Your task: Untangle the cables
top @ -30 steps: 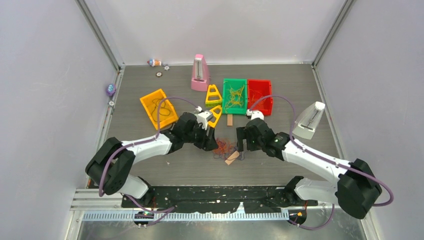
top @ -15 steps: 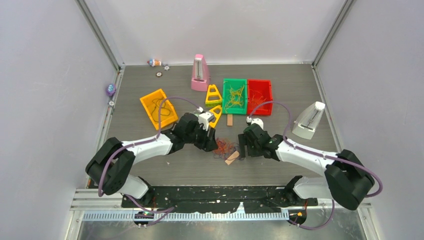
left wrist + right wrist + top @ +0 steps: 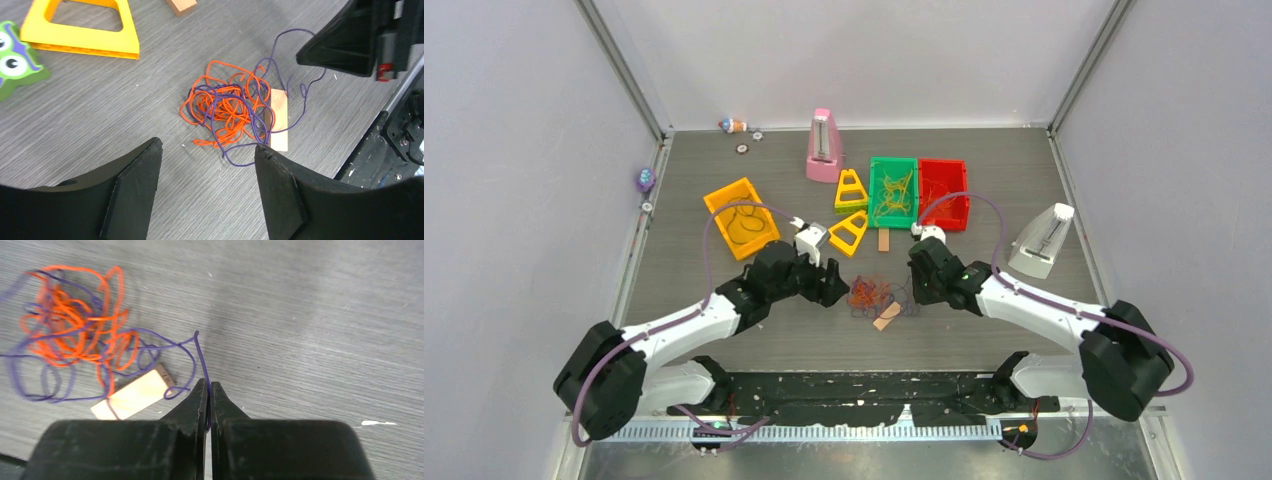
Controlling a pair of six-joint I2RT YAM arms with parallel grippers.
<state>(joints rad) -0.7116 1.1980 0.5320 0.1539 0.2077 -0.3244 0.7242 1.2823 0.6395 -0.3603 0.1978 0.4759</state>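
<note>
- A tangled heap of thin orange-red and dark purple cables [image 3: 871, 296] is lying on the grey wood-grain tabletop [image 3: 984, 170], midway between the two arms and nearer than the row of bins.
- The right arm's black pincer [image 3: 209, 387] is pressing its jaws together on a single dark purple strand [image 3: 201, 357], which is running out of the right side of the heap and arching up into the fingertips.
- The left arm's black pincer [image 3: 207, 150] is hanging with its jaws spread wide just beside the left edge of the heap, gripping nothing and touching no cord.
- A small pale wooden block [image 3: 279, 120] is lying flat at the near right edge of the heap, with purple loops crossing over it.
- A yellow triangular plastic frame [image 3: 82, 37] is lying beyond the heap, well apart from it, and a green googly-eyed toy [image 3: 15, 62] is sitting just beside that frame.
- Farther back, a green plastic bin [image 3: 874, 190] is holding loose yellow cords [image 3: 894, 195], a red plastic bin [image 3: 965, 190] is standing right against it, and an orange plastic bin [image 3: 724, 200] off to the left is holding a dark cord [image 3: 746, 215].
</note>
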